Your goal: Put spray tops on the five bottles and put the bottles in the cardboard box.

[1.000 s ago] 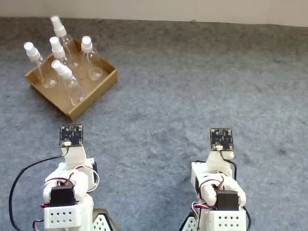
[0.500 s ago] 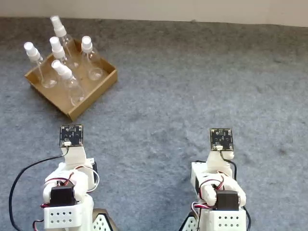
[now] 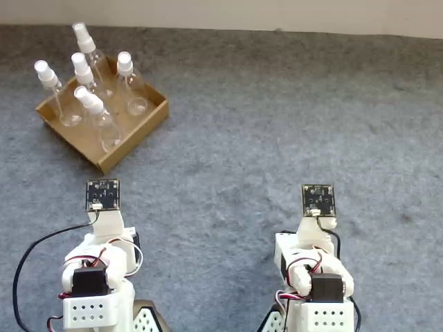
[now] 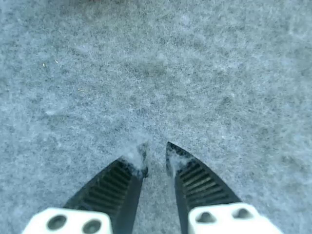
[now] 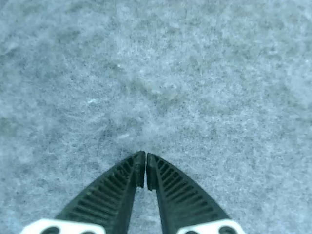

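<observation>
The cardboard box sits at the table's far left corner on grey carpet. Several clear bottles stand in it, each with a white spray top. Both arms are folded back at the near edge, the left one close to the box. My left gripper points down at bare carpet, its fingertips a narrow gap apart with nothing between them. My right gripper also points at bare carpet, its tips touching and holding nothing.
Grey carpet covers the whole table. The left arm's base and the right arm's base stand at the near edge. A pale wall strip runs along the far side.
</observation>
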